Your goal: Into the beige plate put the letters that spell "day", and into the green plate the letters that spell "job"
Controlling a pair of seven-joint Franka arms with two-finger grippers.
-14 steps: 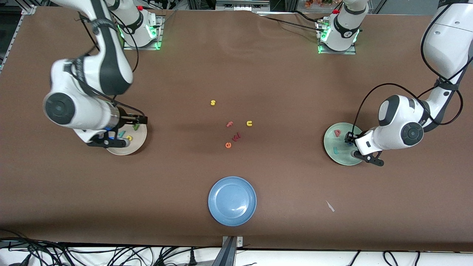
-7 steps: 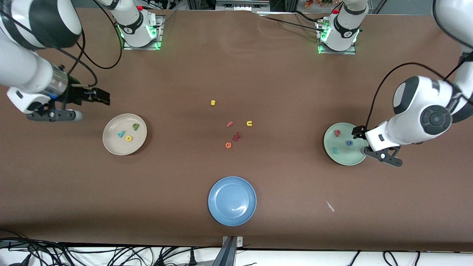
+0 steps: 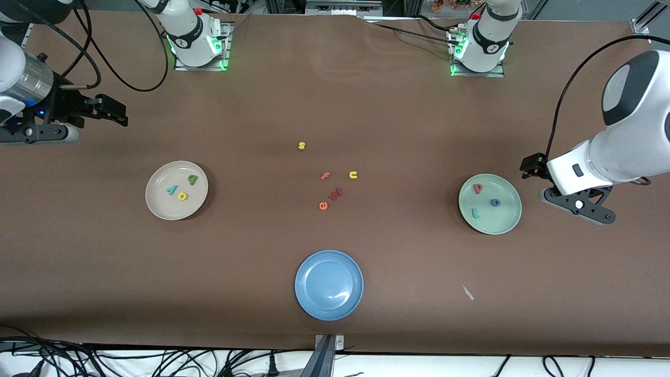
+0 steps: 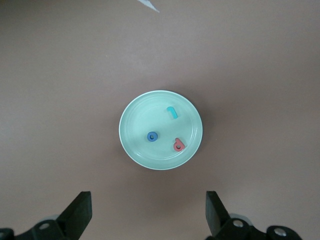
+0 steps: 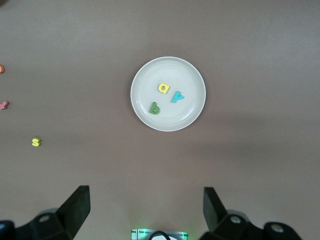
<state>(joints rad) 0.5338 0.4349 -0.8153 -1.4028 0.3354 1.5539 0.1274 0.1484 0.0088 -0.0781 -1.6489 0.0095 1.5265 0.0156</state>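
Both arms pulled back from plates | left gripper (image 3: pixel 531 166), right gripper (image 3: pixel 107 111): jaws open, empty, over desk | d-a-y (image 3: pixel 182 188) in beige plate (image 3: pixel 157 207); j-o-b (image 3: pixel 484 200) in green plate (image 3: pixel 505 222) | risk: low, retreating arm could nudge a plate

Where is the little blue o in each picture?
Front view: blue o lies in the green plate, toward the left arm's end.
Left wrist view: blue o in that plate, mid-picture.
Right wrist view: not in it.
Shared landmark: pinkish-red b beside it.
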